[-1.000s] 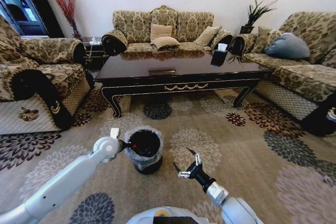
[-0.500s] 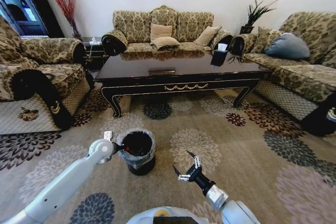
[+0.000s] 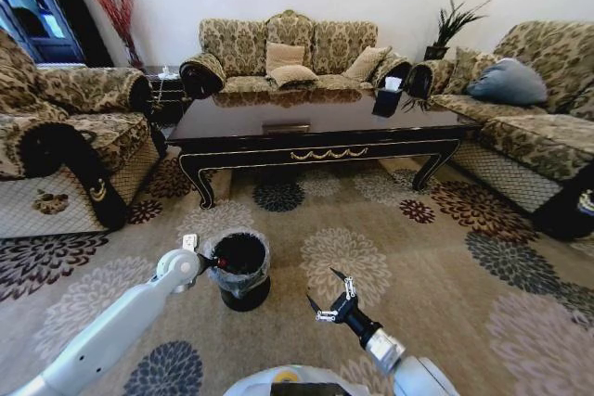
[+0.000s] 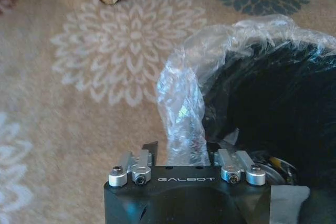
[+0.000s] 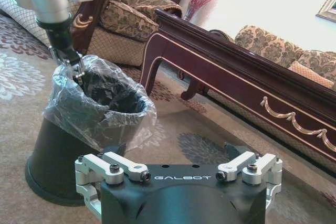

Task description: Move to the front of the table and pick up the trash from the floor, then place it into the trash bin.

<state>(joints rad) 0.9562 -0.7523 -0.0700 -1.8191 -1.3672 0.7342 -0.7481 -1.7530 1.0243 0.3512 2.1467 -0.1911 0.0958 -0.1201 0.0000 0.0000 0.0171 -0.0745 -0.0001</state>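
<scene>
One trash bin (image 3: 238,269), left claw (image 3: 206,260) opening at rim.

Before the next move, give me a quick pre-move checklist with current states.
1. Left tool grip: opening at the trash bin rim, letting go of the liner on the side nearest that arm.
2. Right tool free: ok, open and holding nothing, held above the floor beside the bin.
3. Bin base flat on the floor: ok.
4. Tools apart from each other: ok, the bin's width lies between them.
5. Way to the table: ok, only carpet lies between bin and table.
6. Trash target located: cannot tell.
</scene>
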